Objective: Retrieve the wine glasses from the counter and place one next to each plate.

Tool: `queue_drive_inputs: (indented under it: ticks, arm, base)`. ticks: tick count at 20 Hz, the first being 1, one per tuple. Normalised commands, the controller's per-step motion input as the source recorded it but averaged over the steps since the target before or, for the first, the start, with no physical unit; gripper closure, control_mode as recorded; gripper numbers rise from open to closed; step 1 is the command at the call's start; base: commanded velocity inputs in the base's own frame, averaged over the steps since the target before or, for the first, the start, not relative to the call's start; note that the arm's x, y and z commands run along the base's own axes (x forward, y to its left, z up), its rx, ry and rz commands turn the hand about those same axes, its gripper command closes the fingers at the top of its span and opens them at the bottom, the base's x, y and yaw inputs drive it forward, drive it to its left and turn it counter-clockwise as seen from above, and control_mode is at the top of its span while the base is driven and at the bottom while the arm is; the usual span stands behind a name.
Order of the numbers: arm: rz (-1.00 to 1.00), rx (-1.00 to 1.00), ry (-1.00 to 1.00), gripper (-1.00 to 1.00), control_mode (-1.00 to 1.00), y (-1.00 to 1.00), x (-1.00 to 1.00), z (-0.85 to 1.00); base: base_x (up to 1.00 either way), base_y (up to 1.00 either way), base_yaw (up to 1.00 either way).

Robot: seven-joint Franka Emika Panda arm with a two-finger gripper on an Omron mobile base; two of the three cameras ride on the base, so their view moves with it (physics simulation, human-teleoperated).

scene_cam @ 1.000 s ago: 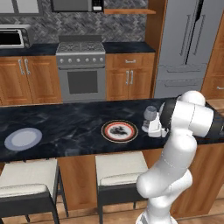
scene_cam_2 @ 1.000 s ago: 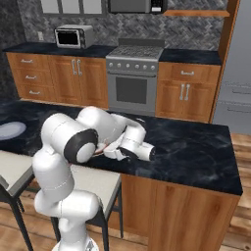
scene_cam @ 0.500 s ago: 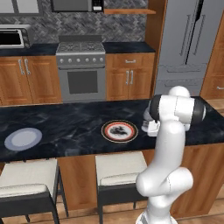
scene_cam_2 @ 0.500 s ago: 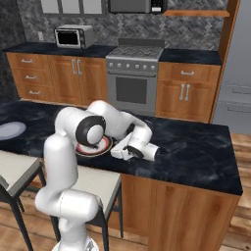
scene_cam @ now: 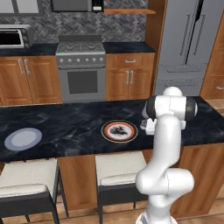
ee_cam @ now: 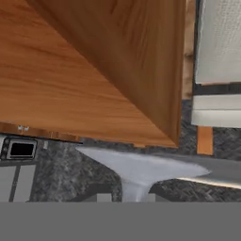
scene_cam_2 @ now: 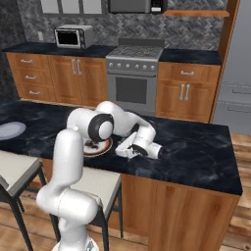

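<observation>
The white arm (scene_cam_2: 81, 147) folds low, its hand (scene_cam_2: 139, 146) lying sideways, jaws hidden.

I am in a home kitchen. At the back wall I see a silver gas stove with a dark oven door (scene_cam: 81, 74), set between orange-brown wooden cupboards with silver handles (scene_cam: 129, 78). A black marbled stone worktop (scene_cam: 127, 47) runs along the top of them. A silver microwave oven (scene_cam_2: 74, 37) sits on it. A big grey fridge with tall doors (scene_cam: 190, 43) stands to one side. The wall is grey patterned tile (scene_cam_2: 196, 29). In front of me is a long black-topped wooden island (scene_cam: 65, 127) with two plates on it, and two stools with pale cushions (scene_cam: 118, 168) are tucked under its edge.
</observation>
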Motion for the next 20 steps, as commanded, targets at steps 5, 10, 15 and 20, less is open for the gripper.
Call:
queue_drive_inputs:
  ticks: [5, 10, 15, 20]
  arm:
    - [0.00, 0.00, 0.00, -1.00, -1.00, 0.00, 0.14, -0.33]
    - [0.01, 0.00, 0.03, -1.00, -1.00, -0.08, -0.17, -0.05]
    - [0.00, 0.00, 0.18, -1.00, -1.00, -0.06, -0.41, 0.05]
    - [0.00, 0.00, 0.19, -1.00, -1.00, -0.15, -0.15, 0.00]
  base:
    - [0.00, 0.00, 0.00]
    - [0.00, 0.00, 0.00]
    - [0.00, 0.00, 0.00]
    - [0.00, 0.00, 0.00]
